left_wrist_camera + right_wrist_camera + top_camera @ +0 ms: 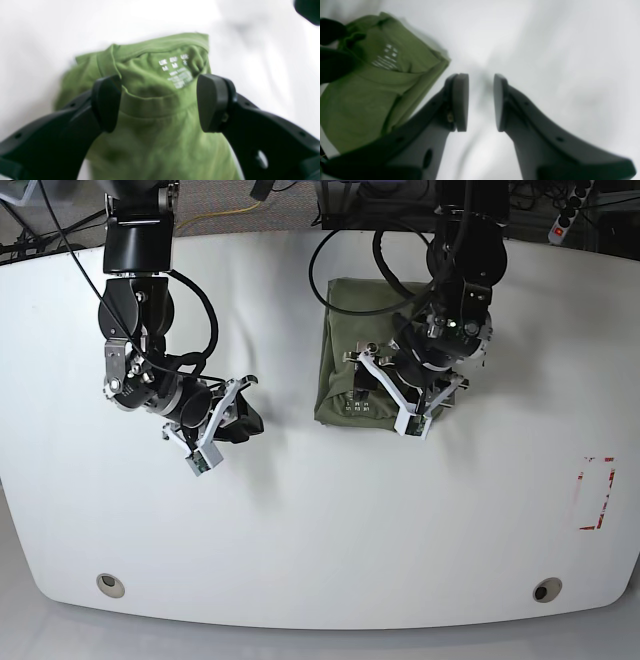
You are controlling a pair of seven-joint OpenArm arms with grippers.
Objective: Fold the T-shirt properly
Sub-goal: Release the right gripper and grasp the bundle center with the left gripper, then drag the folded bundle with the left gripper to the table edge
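The olive-green T-shirt [343, 330] lies folded into a compact rectangle on the white table [320, 520], at the back centre. Its collar and white size label [176, 71] face up at the near end. My left gripper [160, 103] hovers over that collar end, open, with its dark pads [212, 102] spread either side of the neckband and no cloth pinched. In the base view the left gripper [392, 395] is over the shirt's near right corner. My right gripper [480, 102] is open by a narrow gap over bare table, to one side of the shirt [370, 82]; in the base view the right gripper [225, 425] is at the left.
A red tape rectangle [597, 492] marks the table's right side. Two round holes [105, 584] [545, 590] sit near the front edge. Cables and a power strip [566, 208] lie beyond the back edge.
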